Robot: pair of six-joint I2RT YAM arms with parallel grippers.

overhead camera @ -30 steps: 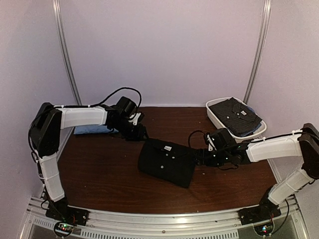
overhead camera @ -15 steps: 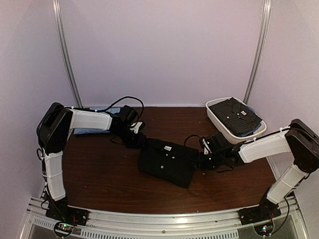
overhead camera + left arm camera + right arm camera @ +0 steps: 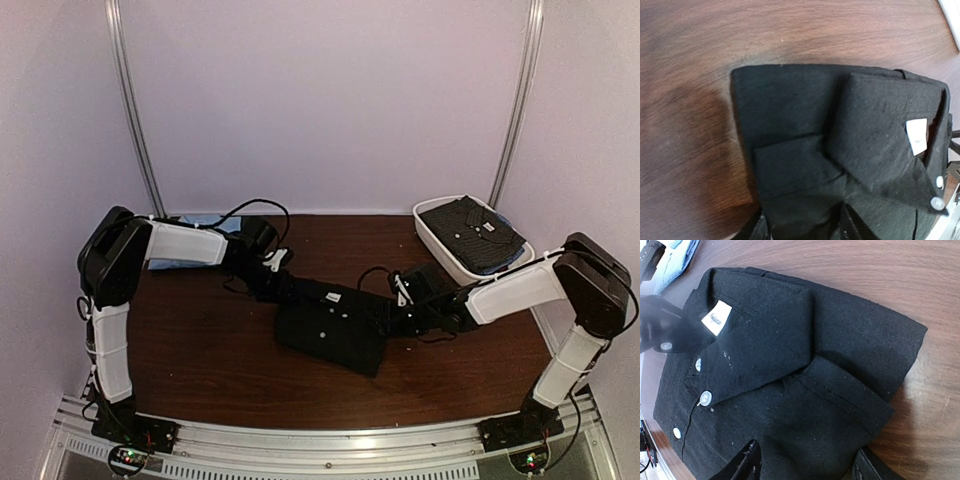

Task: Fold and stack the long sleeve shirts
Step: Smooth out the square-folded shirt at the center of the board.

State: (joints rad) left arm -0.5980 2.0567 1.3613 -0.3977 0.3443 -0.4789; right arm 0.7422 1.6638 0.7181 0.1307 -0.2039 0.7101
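Observation:
A folded black shirt (image 3: 333, 328) with pale buttons lies mid-table, collar toward the far side. My left gripper (image 3: 290, 291) is at its far-left collar edge, and my right gripper (image 3: 391, 318) is at its right edge. In the left wrist view the open gripper (image 3: 802, 227) has its jaws on either side of a fold of the black shirt (image 3: 840, 130). In the right wrist view the open gripper (image 3: 805, 465) stands wide around the shirt's (image 3: 790, 365) folded edge. A light blue shirt (image 3: 178, 263) lies at the far left, mostly hidden behind my left arm.
A white oval tub (image 3: 432, 240) at the back right holds a dark pale-dotted shirt (image 3: 475, 228). The light blue shirt also shows in the right wrist view (image 3: 677, 257). Walls close in the table at the back and sides.
Both grippers have moved lower at the black shirt. The left came down at the collar edge, and the right slid left onto the right edge.

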